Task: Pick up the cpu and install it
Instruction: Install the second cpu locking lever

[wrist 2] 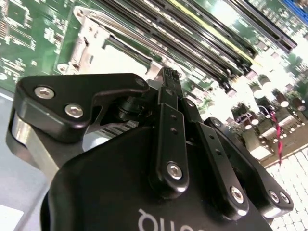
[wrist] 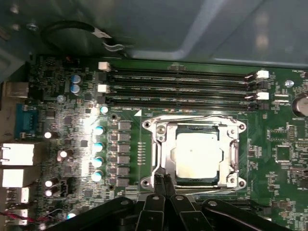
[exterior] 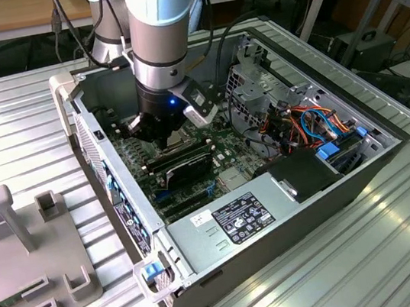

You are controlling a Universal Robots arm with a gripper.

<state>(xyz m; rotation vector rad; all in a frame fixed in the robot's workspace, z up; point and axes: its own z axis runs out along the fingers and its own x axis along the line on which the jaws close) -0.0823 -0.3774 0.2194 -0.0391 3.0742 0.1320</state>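
Tool [wrist: 162,179] fingers pressed together beside the silver-topped cpu [wrist: 198,155], seated in socket [wrist: 161,144].

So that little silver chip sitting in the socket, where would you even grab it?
By two opposite edges, from straight above. The cpu lies flat inside the metal socket frame, so probably only its thin sides, reached from overhead, offer any hold.

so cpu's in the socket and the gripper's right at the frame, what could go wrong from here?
1. The gripper is shut, its tips at the socket frame's edge beside the cpu. A sideways slip could scrape the frame or nudge the chip.
2. The capacitors and memory slots sit close by. A wide retreat could clip them.
3. The arm is deep in the case, with cables near. Lifting at an angle may snag them.
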